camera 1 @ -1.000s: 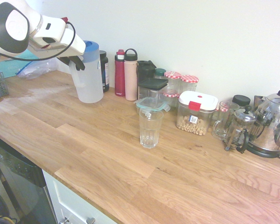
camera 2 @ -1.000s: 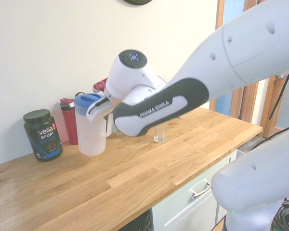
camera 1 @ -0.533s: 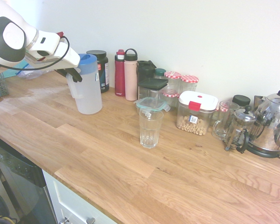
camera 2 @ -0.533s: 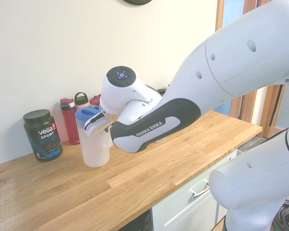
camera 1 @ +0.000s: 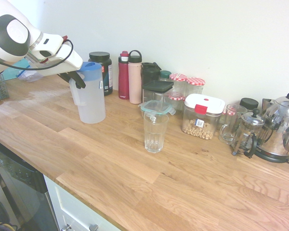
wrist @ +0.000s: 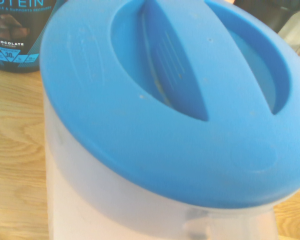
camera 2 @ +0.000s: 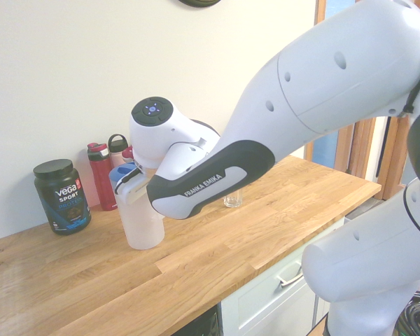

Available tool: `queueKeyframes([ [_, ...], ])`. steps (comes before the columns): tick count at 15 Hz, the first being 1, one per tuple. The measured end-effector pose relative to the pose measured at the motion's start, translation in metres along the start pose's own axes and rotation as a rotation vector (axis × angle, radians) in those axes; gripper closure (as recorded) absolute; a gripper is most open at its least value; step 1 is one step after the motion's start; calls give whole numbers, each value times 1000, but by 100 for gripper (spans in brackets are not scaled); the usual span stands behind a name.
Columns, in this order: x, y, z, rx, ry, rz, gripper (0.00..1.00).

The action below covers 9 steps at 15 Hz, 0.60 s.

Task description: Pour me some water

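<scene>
**Pitcher comes down toward the counter**

Against the frames from a second ago, we see the pitcher (camera 1: 91, 94) lowered almost straight down by the black tub (camera 1: 101, 72) and red bottle (camera 1: 123, 74): now it sits lower in the first exterior view, its base at or just above the worktop (camera 1: 135, 159) (we cannot tell which). The gripper (camera 1: 74, 79) has dropped with it and tipped further down. Its fingers are pinched on the handle at the pitcher's side, the side turned away from the glass (camera 1: 155, 131).

For the task, we judge this the carry stage: the pitcher is in hand and clear of its neighbours, but the glass is well apart from it, further along the counter, and nothing is poured yet. The pitcher is upright.

The pitcher is tall, frosted white and cloudy, with a blue lid (wrist: 175, 100) that has a raised bar across a sunken centre (the wrist view is nearly filled by it). The water inside does not show; we cannot read a fill level through the wall.
</scene>
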<state>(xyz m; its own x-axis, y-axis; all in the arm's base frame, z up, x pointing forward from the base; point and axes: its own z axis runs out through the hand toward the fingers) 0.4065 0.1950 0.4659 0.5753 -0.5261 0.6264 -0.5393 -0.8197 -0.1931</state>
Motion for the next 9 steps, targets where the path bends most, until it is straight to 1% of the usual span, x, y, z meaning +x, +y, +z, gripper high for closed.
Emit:
queueKeyframes([
  [7, 16, -10, 4, -2, -16, 33, 0],
  [9, 17, -9, 1, -16, -36, 42, 0],
])
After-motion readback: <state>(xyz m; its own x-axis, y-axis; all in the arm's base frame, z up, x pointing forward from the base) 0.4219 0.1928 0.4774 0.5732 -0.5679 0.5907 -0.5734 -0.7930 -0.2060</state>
